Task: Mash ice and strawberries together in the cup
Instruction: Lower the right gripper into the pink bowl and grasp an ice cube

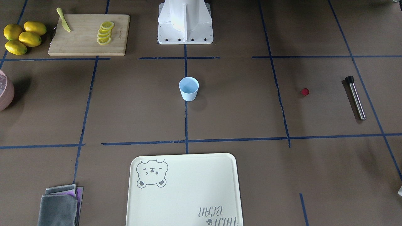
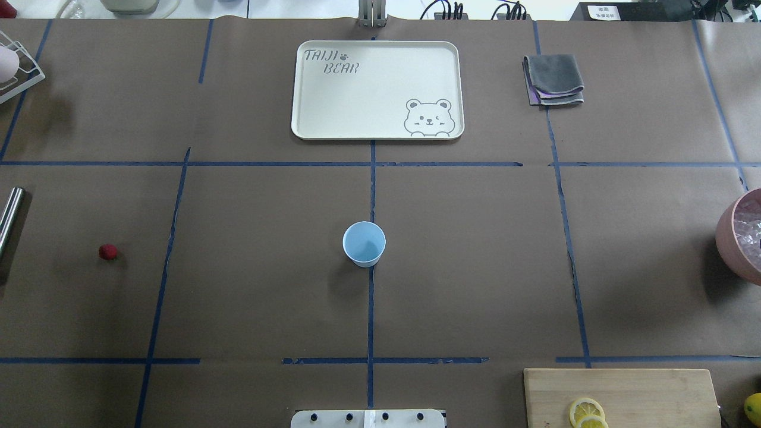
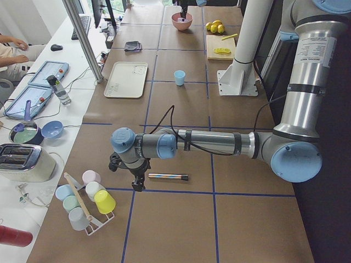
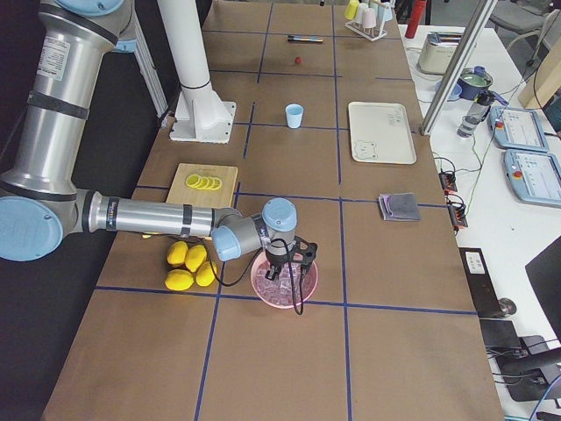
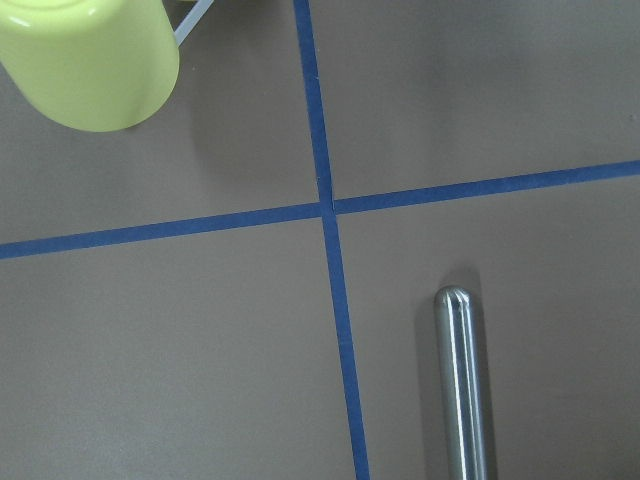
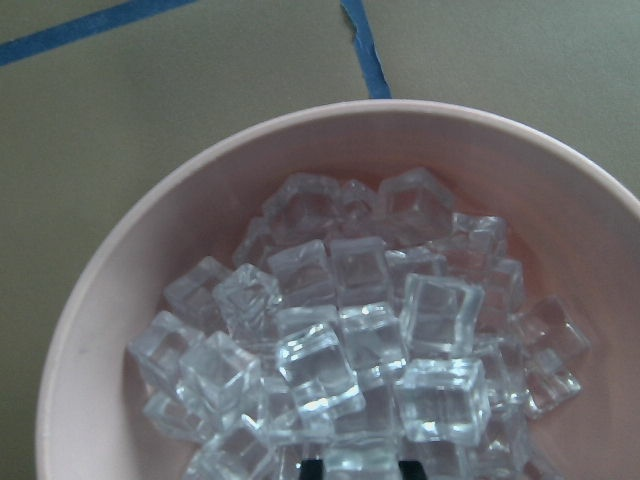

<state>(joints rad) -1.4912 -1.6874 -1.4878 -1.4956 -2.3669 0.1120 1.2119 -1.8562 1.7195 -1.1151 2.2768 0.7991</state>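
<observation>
Right wrist-mounted: ice beneath right end effector

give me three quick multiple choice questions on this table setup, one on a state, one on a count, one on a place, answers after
1. The pale-blue cup is:
A. upright and empty
B. tipped on its side
C. full of liquid

2. How many whole lemons lie beside the cutting board?
A. two
B. four
C. seven

3. The ice is:
A. on the cutting board
B. in the cup
C. in the pink bowl

Answers:
1. A: its mouth faces up and the inside is bare.
2. B: the front-facing view shows four in a cluster.
3. C: the right wrist view shows the cubes piled in the bowl.
</observation>
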